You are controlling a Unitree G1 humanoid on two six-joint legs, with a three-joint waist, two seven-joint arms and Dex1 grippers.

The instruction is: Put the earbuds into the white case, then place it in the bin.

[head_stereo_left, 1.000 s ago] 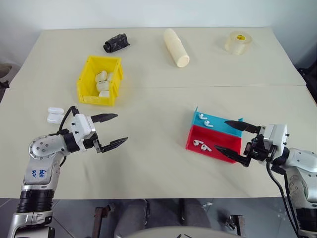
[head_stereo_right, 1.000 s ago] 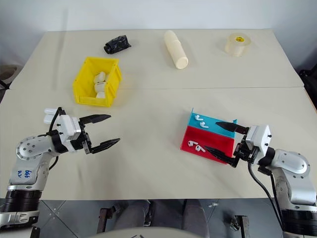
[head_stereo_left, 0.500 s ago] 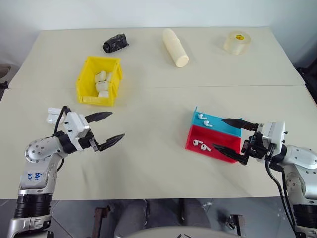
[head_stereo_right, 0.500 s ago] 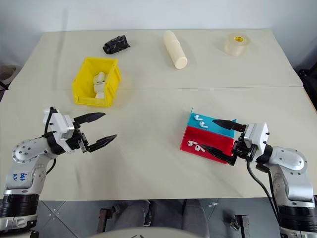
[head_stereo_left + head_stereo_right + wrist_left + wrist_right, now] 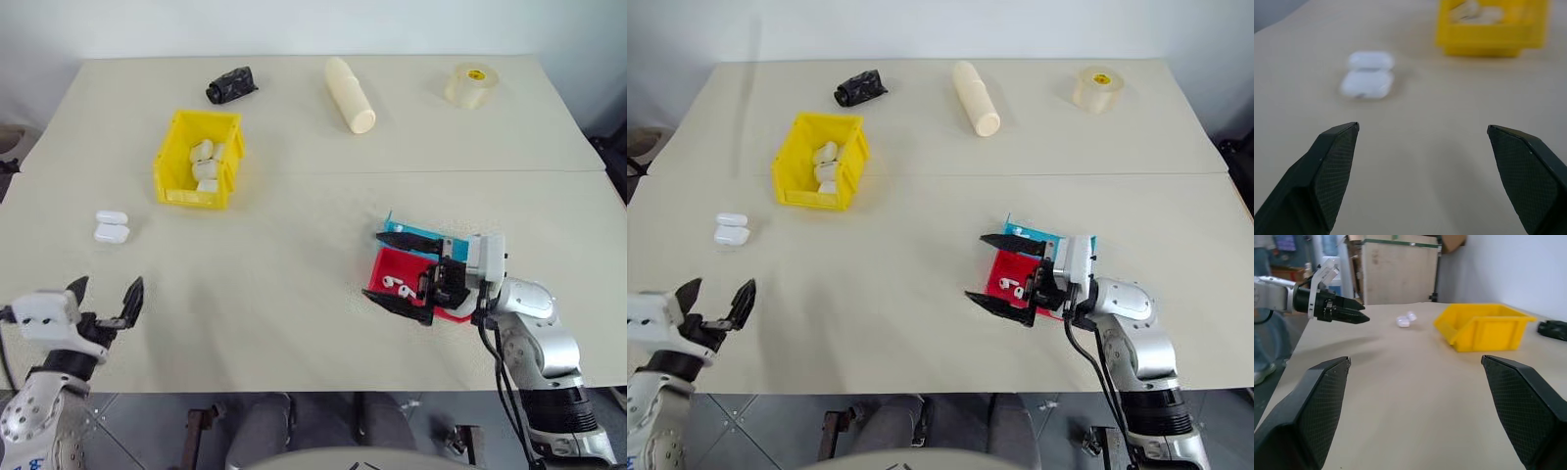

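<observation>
White case [image 5: 1367, 74] (blurry) lies apparently beyond left gripper's [image 5: 1422, 132] fingertips.

- A broad cream table [image 5: 294, 206] carries everything.
- On it: yellow plastic bin [image 5: 199, 172], open white case [image 5: 111, 226], black crumpled bag [image 5: 231, 84], cream cylinder [image 5: 350, 94], clear tape roll [image 5: 470, 84], red and blue trays [image 5: 404, 264].

Silver arms w/ black cables; black textured fingers [image 5: 1334, 166]; white wrist blocks.

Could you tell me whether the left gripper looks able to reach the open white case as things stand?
Probably yes: the left gripper is open, and only bare table lies between it and the white case.
</observation>
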